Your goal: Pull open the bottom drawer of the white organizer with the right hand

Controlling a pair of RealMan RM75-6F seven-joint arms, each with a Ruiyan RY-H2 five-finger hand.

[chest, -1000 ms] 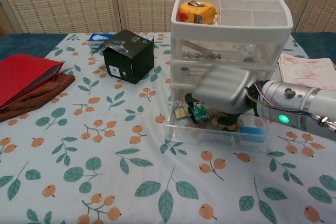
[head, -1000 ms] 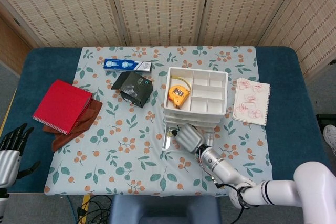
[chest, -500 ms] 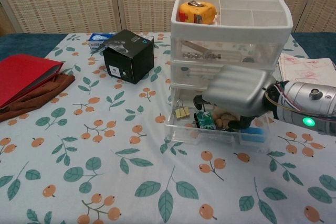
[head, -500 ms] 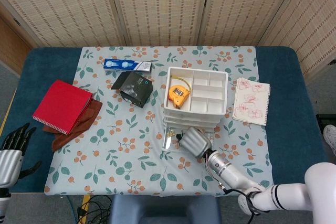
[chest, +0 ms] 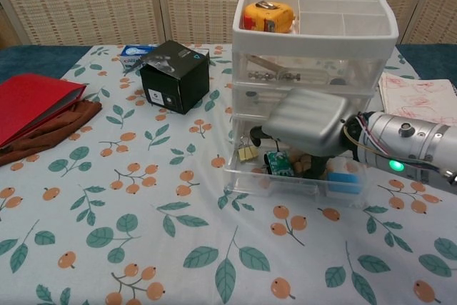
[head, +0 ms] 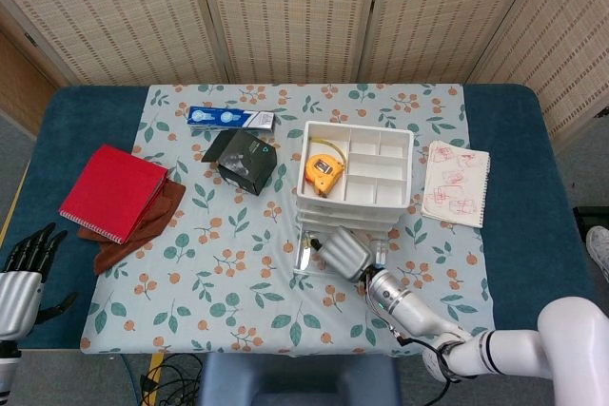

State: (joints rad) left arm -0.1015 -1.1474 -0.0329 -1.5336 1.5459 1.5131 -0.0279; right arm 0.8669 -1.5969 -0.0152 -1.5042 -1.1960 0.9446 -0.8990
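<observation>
The white organizer (head: 357, 178) (chest: 314, 30) stands right of the table's middle, with an orange tape measure (head: 324, 171) (chest: 270, 16) in its top tray. Its clear bottom drawer (head: 306, 261) (chest: 285, 189) is pulled out toward me and holds small items, among them a binder clip and a green piece. My right hand (head: 344, 252) (chest: 307, 123) hovers over the open drawer with its fingers curled down inside it, behind the front wall. The frames do not show them gripping any part. My left hand (head: 21, 273) rests at the table's near left edge, fingers spread and holding nothing.
A black box (head: 247, 162) (chest: 175, 76) and a blue carton (head: 230, 118) lie left of the organizer. A red notebook (head: 112, 192) (chest: 32, 105) sits on a brown cloth (head: 143, 230) at far left. A sheet with red drawings (head: 457, 183) lies right of the organizer.
My right hand moved right over the drawer, then partly back left. The green piece shifted inside the drawer. The drawer itself has stayed where it was.
</observation>
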